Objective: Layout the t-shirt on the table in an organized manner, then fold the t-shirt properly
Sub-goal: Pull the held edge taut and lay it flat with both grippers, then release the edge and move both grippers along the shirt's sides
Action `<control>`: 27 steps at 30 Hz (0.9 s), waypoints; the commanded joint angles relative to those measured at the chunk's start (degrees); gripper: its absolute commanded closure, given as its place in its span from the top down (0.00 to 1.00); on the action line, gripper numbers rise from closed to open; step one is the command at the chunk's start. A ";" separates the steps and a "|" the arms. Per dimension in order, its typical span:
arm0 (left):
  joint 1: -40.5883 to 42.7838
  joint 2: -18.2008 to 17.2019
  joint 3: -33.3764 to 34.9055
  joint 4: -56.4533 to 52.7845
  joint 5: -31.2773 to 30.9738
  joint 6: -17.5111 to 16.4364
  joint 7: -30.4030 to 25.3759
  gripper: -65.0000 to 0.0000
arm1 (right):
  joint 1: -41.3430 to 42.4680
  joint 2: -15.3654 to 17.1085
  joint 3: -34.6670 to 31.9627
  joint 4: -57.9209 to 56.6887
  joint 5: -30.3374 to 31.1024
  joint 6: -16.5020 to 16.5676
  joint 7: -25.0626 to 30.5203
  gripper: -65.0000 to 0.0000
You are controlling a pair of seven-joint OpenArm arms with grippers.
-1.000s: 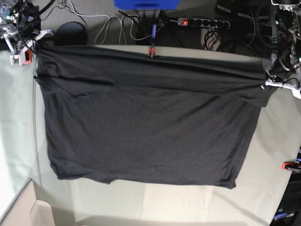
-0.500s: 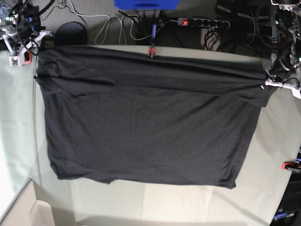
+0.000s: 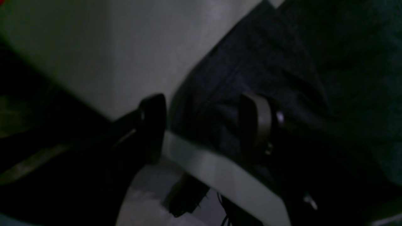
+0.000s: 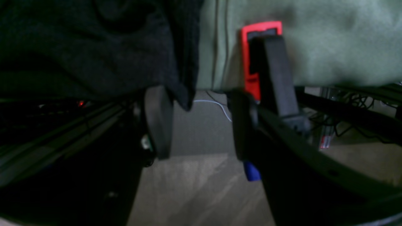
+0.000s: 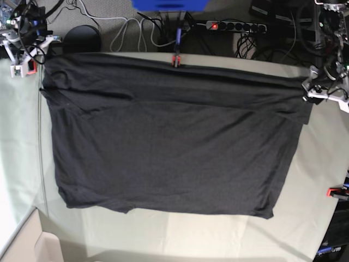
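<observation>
The dark charcoal t-shirt (image 5: pixel 169 142) lies spread flat over the pale grey-green table (image 5: pixel 191 232), its top edge along the far side. My left gripper (image 5: pixel 314 90) is at the shirt's far right corner. In the left wrist view it (image 3: pixel 204 125) is open, one finger on the shirt (image 3: pixel 267 62), the other on the table cloth (image 3: pixel 125 47). My right gripper (image 5: pixel 31 57) is at the shirt's far left corner. In the right wrist view it (image 4: pixel 199 125) is open, and the shirt's corner (image 4: pixel 182 91) hangs beside one finger. No rainbow graphic shows.
A red-orange clamp (image 4: pixel 260 56) grips the table edge right beside my right gripper. Another clamp (image 5: pixel 176 59) is at the far edge's middle, a third (image 5: pixel 335 191) at the right edge. Cables and a power strip (image 5: pixel 234 25) lie behind the table.
My left gripper has moved a little toward the far edge, and the shirt's far right corner has shifted slightly with it. The right gripper has barely moved.
</observation>
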 commanded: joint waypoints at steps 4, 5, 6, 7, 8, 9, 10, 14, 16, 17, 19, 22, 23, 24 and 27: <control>-0.13 -0.97 -2.61 1.24 -0.60 0.04 -0.71 0.55 | -0.58 1.56 0.61 1.21 0.23 -0.05 0.50 0.49; -0.22 -0.79 -4.37 1.24 -0.60 0.04 -0.71 0.55 | -0.67 1.82 1.23 1.21 0.23 -0.05 0.50 0.51; -0.48 -0.70 -5.69 1.24 -0.60 0.04 -0.71 0.55 | -0.67 1.82 2.11 1.12 0.23 -0.05 0.50 0.53; -0.66 -0.26 -6.92 1.24 -0.60 0.04 -0.71 0.55 | -0.67 1.82 2.81 1.12 0.23 -0.05 0.50 0.54; -0.83 0.18 -7.97 1.24 -0.60 0.04 -0.71 0.55 | -0.58 1.91 3.43 1.12 0.23 -0.05 0.50 0.54; -1.36 0.35 -8.77 1.24 -0.60 0.04 -0.80 0.55 | -0.58 2.00 3.95 1.12 0.23 -0.05 0.50 0.54; -2.42 0.35 -9.29 1.24 -0.60 0.04 -0.71 0.55 | -0.58 2.00 4.39 1.12 0.23 -0.05 0.50 0.54; -5.32 0.26 -9.91 1.07 -0.60 0.04 -0.71 0.55 | -0.05 3.05 7.03 1.03 0.32 -0.05 0.50 0.54; -7.43 0.26 -9.73 1.16 -0.60 0.04 -0.71 0.55 | 0.39 3.23 7.56 1.12 0.50 -0.05 0.85 0.54; -8.92 0.53 -9.64 1.16 -0.60 0.04 -0.71 0.55 | 1.53 3.23 7.65 1.12 0.23 -0.05 0.77 0.54; -12.26 0.79 -9.56 0.63 -0.25 0.04 -0.80 0.55 | 2.93 4.11 8.09 1.03 0.06 -0.05 0.41 0.54; -17.27 1.32 -7.18 -0.43 -0.07 0.04 -0.97 0.55 | 3.73 4.81 7.82 1.03 0.06 -0.05 0.41 0.54; -18.68 1.32 -6.13 -1.13 -0.07 0.04 -1.06 0.55 | 4.43 4.81 7.91 1.12 0.06 -0.05 0.41 0.54; -20.44 1.32 -5.25 -1.92 -0.07 0.04 -1.06 0.55 | 5.40 4.81 7.91 1.12 0.06 -0.05 0.41 0.54; -25.01 1.41 -2.00 -5.17 0.02 0.13 -1.06 0.55 | 7.07 4.81 7.82 1.12 0.06 -0.05 0.41 0.54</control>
